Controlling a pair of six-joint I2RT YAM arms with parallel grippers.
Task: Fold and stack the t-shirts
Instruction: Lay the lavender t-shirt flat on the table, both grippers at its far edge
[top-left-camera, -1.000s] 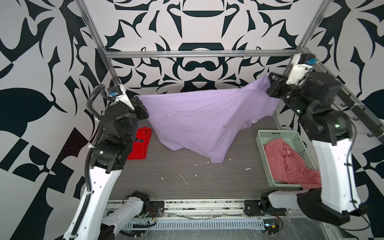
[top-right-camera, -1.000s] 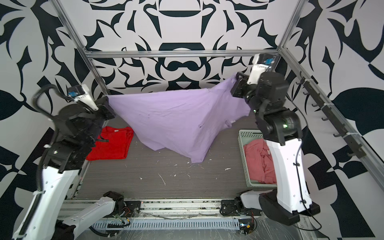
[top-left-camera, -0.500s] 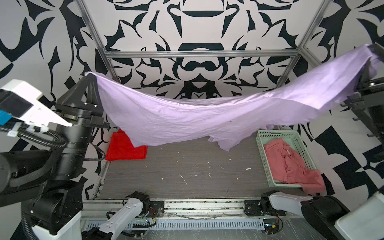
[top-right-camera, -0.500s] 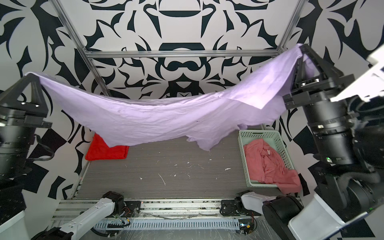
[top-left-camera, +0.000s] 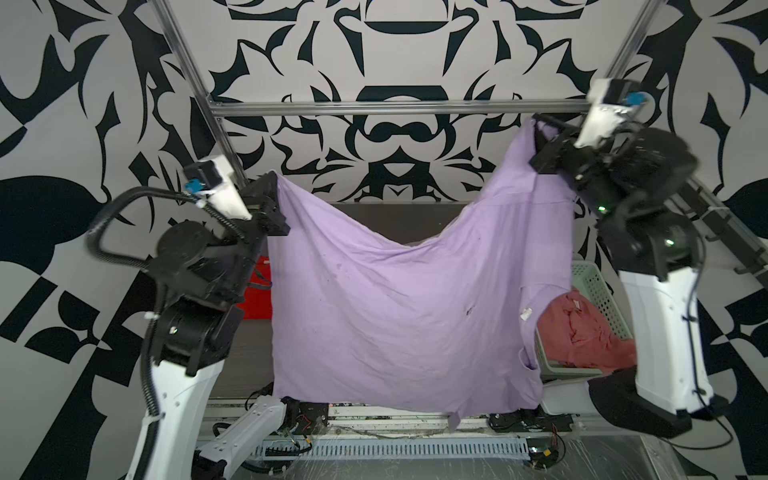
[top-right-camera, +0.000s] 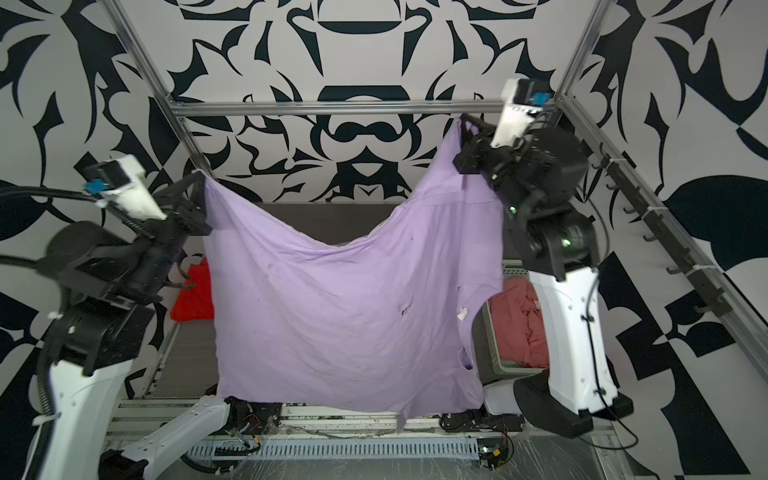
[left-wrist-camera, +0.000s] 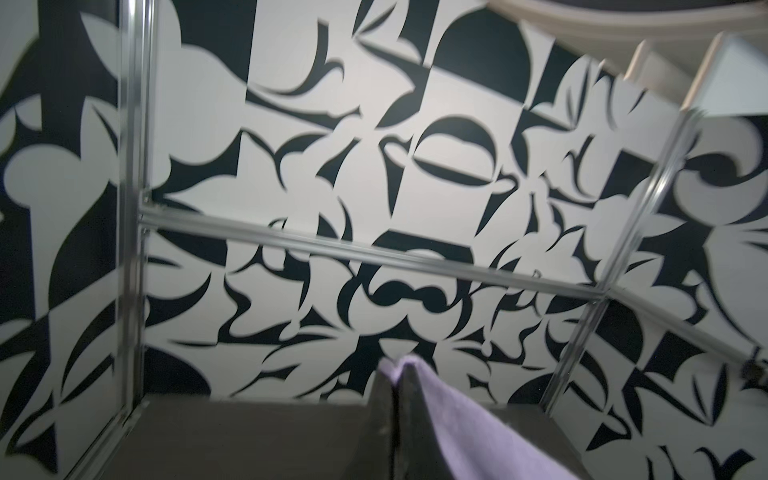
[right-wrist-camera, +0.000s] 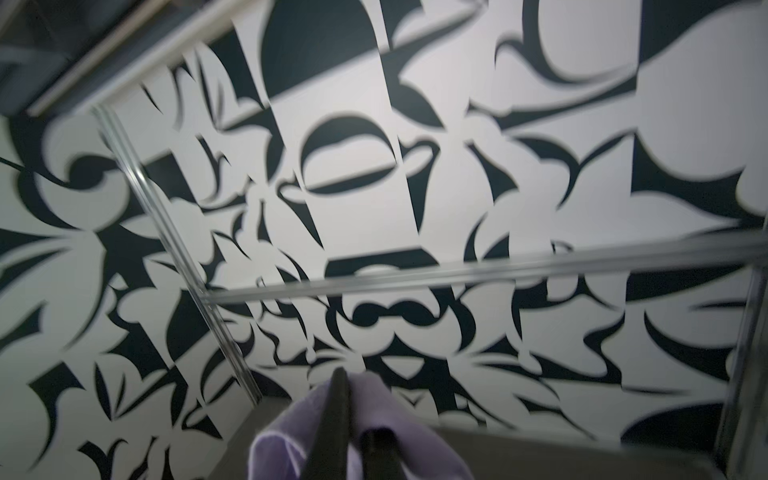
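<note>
High above the surface (top-left-camera: 245, 357): I hold the lilac t-shirt (top-left-camera: 395, 316) spread in the air between my two arms, one corner at each side.
Left jaws: closed on the shirt's upper corner at the left of both top views, the lower of the two held corners.
Right jaws: closed on the opposite corner, up near the metal frame bar (top-left-camera: 374, 109).
Top views only: the whole sheet of lilac cloth (top-right-camera: 345, 316). The red t-shirt (top-left-camera: 257, 299) lies on the surface behind my left arm, mostly hidden. The salmon pink t-shirt (top-left-camera: 582, 328) lies crumpled in the pale green basket (top-left-camera: 598, 286) at the right.
Wrist views only: the pinch itself. The left wrist view shows a lilac edge (left-wrist-camera: 457, 415) squeezed between dark fingers (left-wrist-camera: 380, 415). The right wrist view shows cloth (right-wrist-camera: 282, 449) bunched around a finger (right-wrist-camera: 332, 415). Behind both is blurred patterned wall.
Shirt's look: the upper edge sags in a deep curve between the corners, and the body hangs wrinkled with a few dark specks. A white neck tag (top-left-camera: 526, 313) shows near its right side. I cannot tell whether the hem touches anything.
</note>
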